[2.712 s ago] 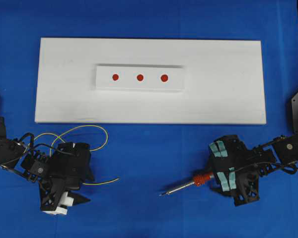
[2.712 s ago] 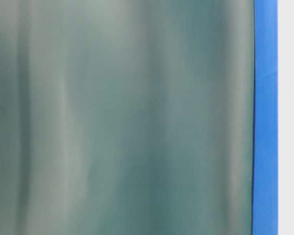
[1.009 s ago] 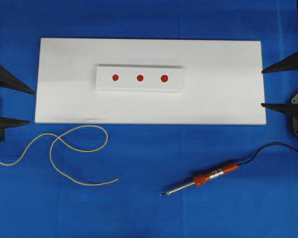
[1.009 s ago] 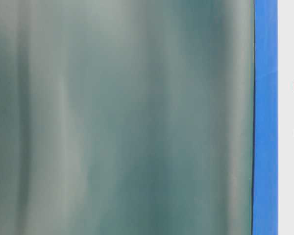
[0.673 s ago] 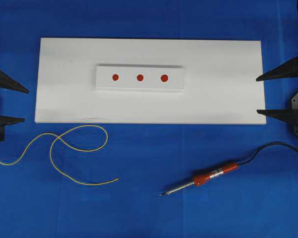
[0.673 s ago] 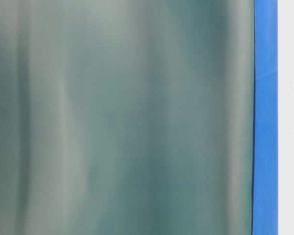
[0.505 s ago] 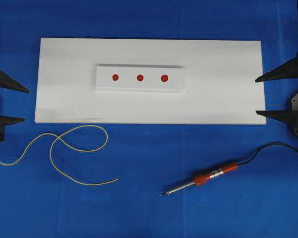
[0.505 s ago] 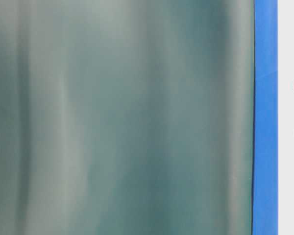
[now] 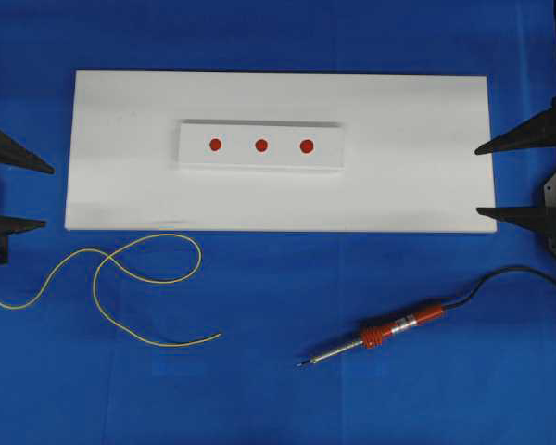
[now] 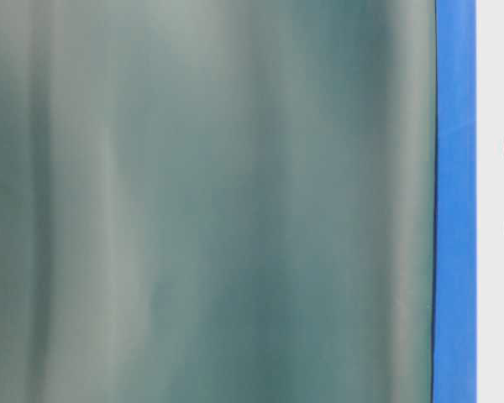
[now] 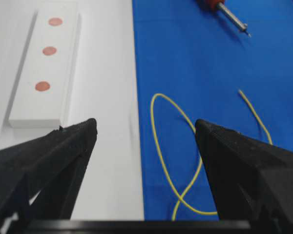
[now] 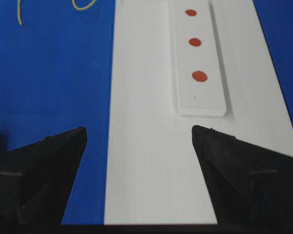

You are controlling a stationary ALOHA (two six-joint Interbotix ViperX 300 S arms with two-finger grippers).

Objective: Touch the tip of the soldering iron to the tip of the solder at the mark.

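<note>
Both tools are parked at the frame edges, jaws spread wide and holding nothing: left tool [image 9: 14, 195] at far left, right tool [image 9: 528, 176] at far right. The soldering iron [image 9: 375, 336] lies on the blue tabletop [image 9: 278, 389], lower right of centre, tip pointing lower left. The solder [image 9: 120, 278] curls loosely at lower left, well apart from it. Three red marks [image 9: 260, 145] sit on the raised white strip [image 9: 195, 158], upper centre. My worry: that thin wire could slip or flex when pinched, and the iron's black cord [image 9: 510, 275] may drag its tip off target. No readable writing or labels anywhere.

Solder [image 9: 120, 287] left, soldering iron [image 9: 380, 335] right — both before the board [image 9: 398, 158].
</note>
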